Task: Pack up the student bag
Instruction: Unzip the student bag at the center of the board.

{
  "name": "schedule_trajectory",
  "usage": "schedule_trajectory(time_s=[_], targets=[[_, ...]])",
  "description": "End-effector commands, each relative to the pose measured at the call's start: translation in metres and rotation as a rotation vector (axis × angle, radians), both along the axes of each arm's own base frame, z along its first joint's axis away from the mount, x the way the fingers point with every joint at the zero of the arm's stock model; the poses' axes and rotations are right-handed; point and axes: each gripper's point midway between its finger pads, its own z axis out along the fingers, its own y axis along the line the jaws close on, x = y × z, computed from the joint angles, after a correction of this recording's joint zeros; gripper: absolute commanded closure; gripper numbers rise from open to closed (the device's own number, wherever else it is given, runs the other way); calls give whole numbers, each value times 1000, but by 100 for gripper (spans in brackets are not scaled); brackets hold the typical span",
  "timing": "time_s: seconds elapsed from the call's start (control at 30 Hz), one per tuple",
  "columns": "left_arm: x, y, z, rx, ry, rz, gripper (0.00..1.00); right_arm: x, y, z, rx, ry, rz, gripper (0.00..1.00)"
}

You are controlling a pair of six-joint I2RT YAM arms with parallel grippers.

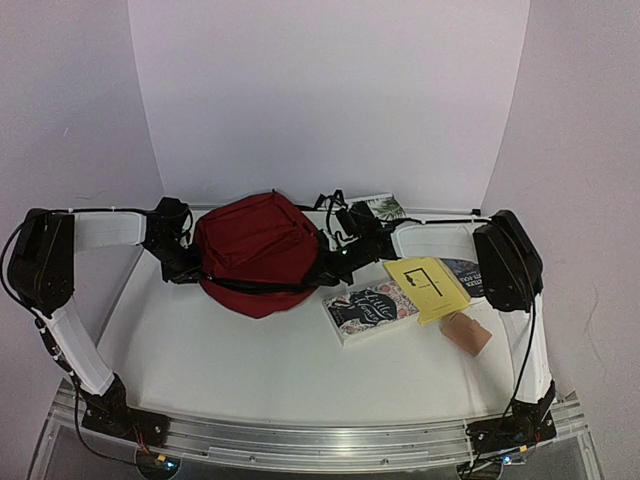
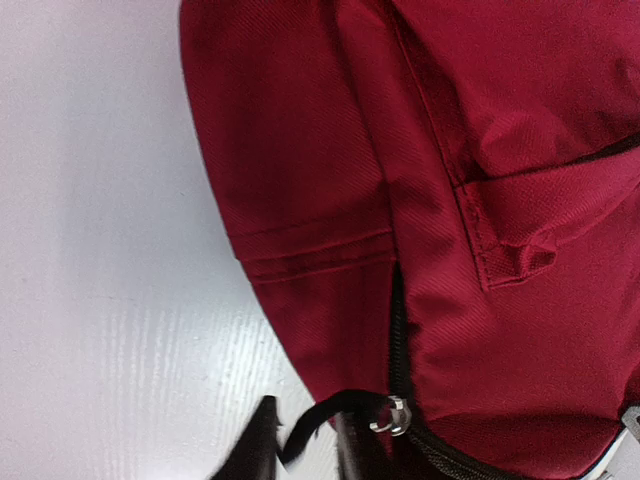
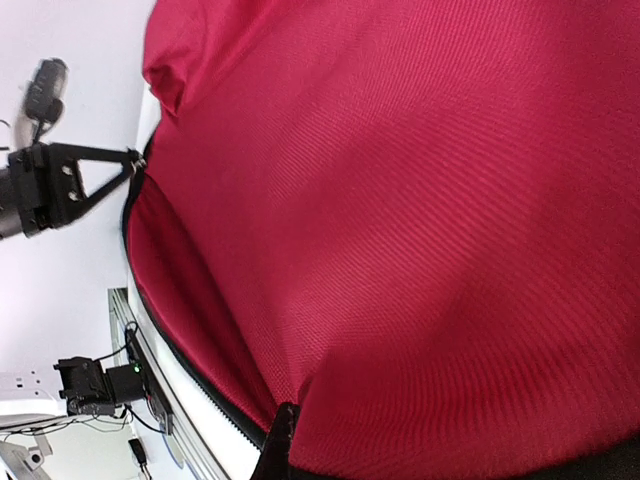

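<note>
The student bag [image 1: 255,250], dark red with black zips, lies at the middle back of the table. My left gripper [image 1: 186,265] is at its left edge. In the left wrist view the gripper [image 2: 300,435] is closed on the black zip pull [image 2: 325,418], which leads to the metal slider [image 2: 393,415] on the zip. My right gripper [image 1: 335,262] is at the bag's right edge. In the right wrist view the gripper [image 3: 290,425] pinches the red fabric [image 3: 400,250], which puckers toward one dark finger [image 3: 275,445]. The other finger is hidden.
A patterned book [image 1: 370,310], a yellow book [image 1: 428,288] lying over a dark book [image 1: 466,270], and a tan object [image 1: 466,332] lie right of the bag. A leaf-print book [image 1: 380,207] lies behind, beside the black straps [image 1: 335,215]. White walls enclose the table.
</note>
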Motion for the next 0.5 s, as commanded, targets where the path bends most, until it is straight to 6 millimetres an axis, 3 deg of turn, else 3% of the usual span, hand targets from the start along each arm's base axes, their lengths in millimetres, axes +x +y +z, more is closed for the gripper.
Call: schedule_trajectory(time_s=[0.0,0.07,0.17,0.3,0.47], targets=[[0,5,51,-29,-203,-66,67,-14,8,41,30,-23,40,100],[-12,-18,74,-96,-282,-164,48,-15,17,48,46,-50,49,100],[-30,-40,105,-139,-391,-278,30,-10,26,59,71,-68,45,100],[-49,-68,127,-180,-482,-426,23,-3,34,72,104,-78,36,100],[-63,-102,129,-197,-571,-607,20,12,46,94,154,-107,13,99]])
